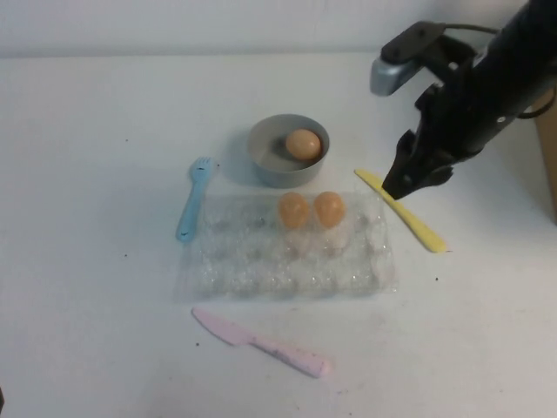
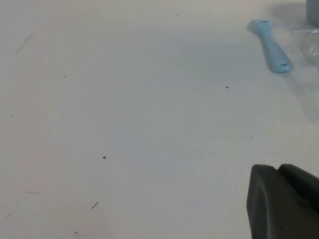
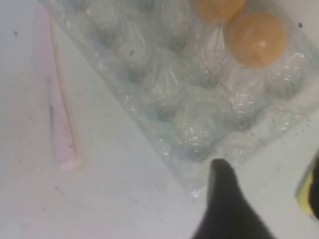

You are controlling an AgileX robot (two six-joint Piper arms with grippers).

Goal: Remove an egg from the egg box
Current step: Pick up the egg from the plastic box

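Note:
The clear plastic egg box lies mid-table. Two orange-tan eggs sit side by side in its far row. A third egg lies in the grey bowl behind the box. My right gripper hangs open and empty just off the box's right end, over the yellow knife. In the right wrist view the box and both its eggs lie ahead of the open gripper. My left gripper is shut over bare table, out of the high view.
A blue fork lies left of the box and shows in the left wrist view. A pink knife lies in front of the box and shows in the right wrist view. A brown edge stands at far right.

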